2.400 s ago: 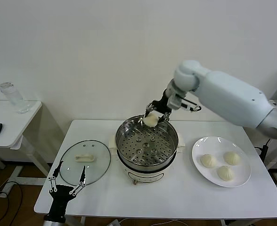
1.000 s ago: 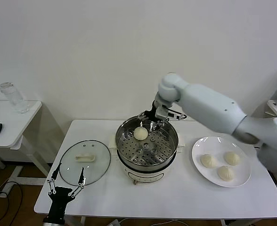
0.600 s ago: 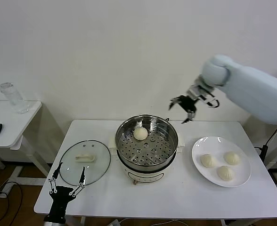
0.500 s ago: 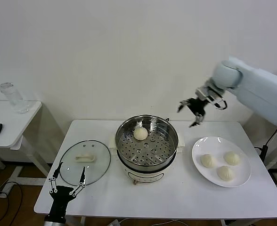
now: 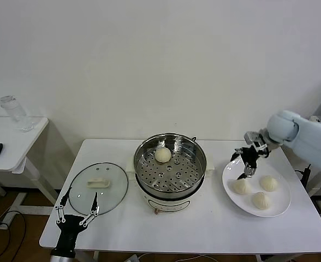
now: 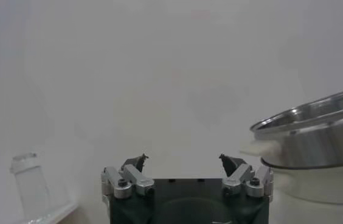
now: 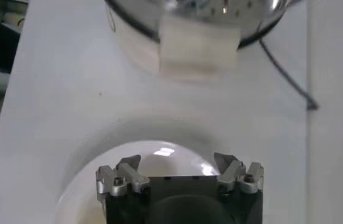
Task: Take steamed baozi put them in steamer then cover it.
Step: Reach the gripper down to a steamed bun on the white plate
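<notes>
Hovering right hand (image 5: 243, 165), spread, over plate (image 5: 280, 204)

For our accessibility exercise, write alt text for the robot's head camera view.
The right gripper, open, hovers over a white plate holding three steamed baozi; a fourth sits in the steamer mid-table. The glass lid lies left of it, near the parked left gripper.

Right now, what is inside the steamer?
One bun lies on the holed tray of the steamer, near the back wall. The rest of the tray shows bare. What is under the tray cannot be seen. The lid is off, beside it.
</notes>
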Available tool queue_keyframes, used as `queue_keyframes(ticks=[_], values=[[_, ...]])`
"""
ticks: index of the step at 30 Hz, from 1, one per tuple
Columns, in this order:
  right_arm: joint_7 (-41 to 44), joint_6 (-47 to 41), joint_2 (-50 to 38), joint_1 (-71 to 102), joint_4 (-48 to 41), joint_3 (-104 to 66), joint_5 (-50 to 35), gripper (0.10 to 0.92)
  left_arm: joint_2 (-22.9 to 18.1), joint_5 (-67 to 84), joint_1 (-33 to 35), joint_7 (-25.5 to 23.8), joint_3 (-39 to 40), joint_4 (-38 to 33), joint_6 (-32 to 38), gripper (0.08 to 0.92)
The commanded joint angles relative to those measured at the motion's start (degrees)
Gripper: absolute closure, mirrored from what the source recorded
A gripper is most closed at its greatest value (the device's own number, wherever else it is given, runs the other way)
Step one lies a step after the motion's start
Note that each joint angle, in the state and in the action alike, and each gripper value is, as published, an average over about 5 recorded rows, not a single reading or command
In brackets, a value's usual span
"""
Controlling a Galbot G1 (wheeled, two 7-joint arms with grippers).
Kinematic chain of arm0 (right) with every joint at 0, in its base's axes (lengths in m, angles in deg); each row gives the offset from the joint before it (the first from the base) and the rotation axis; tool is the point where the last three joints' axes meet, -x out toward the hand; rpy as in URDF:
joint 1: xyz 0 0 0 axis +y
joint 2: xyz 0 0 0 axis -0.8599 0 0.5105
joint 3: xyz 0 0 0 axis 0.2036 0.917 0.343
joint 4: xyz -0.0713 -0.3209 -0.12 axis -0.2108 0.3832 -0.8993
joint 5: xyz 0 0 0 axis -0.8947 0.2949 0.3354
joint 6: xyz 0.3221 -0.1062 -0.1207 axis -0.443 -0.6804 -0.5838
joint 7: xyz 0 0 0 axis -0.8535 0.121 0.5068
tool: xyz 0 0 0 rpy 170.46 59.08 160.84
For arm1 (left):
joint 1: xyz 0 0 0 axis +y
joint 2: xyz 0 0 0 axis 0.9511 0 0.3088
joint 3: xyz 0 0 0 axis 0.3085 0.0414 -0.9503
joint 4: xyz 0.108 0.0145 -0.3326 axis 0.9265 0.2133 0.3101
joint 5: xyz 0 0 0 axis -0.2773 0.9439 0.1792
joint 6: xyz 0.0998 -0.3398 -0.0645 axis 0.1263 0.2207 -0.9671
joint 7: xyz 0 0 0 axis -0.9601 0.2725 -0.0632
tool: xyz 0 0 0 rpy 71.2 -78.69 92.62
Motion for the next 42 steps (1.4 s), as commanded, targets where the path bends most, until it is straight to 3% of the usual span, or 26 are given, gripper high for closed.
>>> queue_keyframes(ticks=[1, 21, 34, 42], values=[[-4.1, -4.3, -2.1, 10.7, -2.6, -4.8, 1.7, 0.203, -0.2, -0.1, 0.1, 0.1, 0.1, 0.3, 0.0, 0.177], [-7.8, -3.3, 1.2, 15.9, -8.1, -10.2, 5.7, 0.207, -0.2, -0.6, 1.1, 0.6, 0.7, 0.2, 0.2, 0.177], [-7.5, -3.2, 1.3, 14.9, -7.2, -10.7, 5.6, 0.302, -0.4, -0.5, 1.3, 0.8, 0.5, -0.2, 0.2, 0.177], [-1.2, -3.0, 0.6, -6.3, -2.7, 0.6, 0.4, 0.317, -0.2, -0.3, 0.7, 0.9, 0.4, -0.7, 0.1, 0.177]])
